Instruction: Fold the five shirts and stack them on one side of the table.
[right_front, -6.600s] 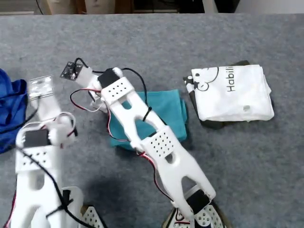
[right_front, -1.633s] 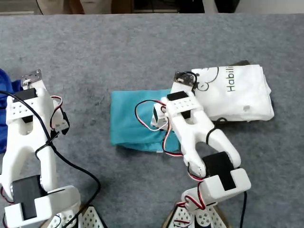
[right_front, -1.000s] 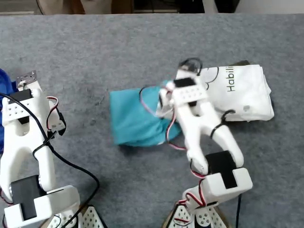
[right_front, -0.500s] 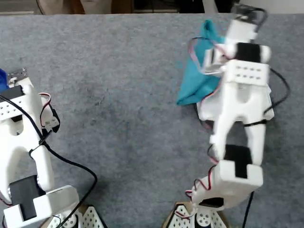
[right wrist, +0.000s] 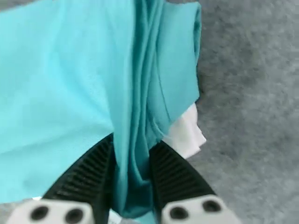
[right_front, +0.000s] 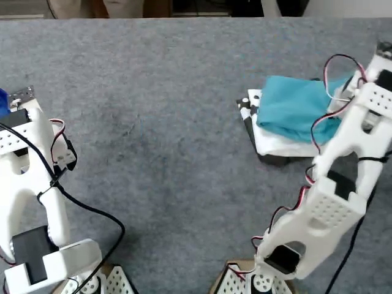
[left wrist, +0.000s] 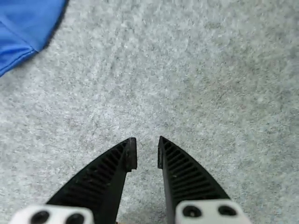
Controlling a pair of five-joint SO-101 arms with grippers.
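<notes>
Shirts make a stack near the right edge of the table (right_front: 171, 79): the teal shirt (right_front: 293, 109) lies on top, folded but rumpled, covering most of the white shirt (right_front: 275, 146) beneath it, whose near and left margins show past the teal cloth. Under the white one a dark garment (right_front: 250, 125) shows as a thin border along the stack's left side and near edge. In the right wrist view the teal shirt (right wrist: 70, 93) has a bunched fold running straight between the two black ribbed fingers (right wrist: 88, 172) of the right gripper (right wrist: 132, 144), which is closed down on that fold with cloth pressed against both inner faces; a corner of the white shirt (right wrist: 187, 135) shows just beside the gripped edge. The right arm (right_front: 331, 196) leans from its base at the near edge of the table out to the right side of the stack. By the left edge of the table stands the left arm (right_front: 30, 184), and its left gripper (left wrist: 145, 151) hangs over bare grey felt with its jaws a narrow gap apart and nothing between them. A blue shirt (left wrist: 23, 28) lies on the table beyond that gripper, apart from it, and shows as a sliver at the table's left edge (right_front: 2, 101) from above
</notes>
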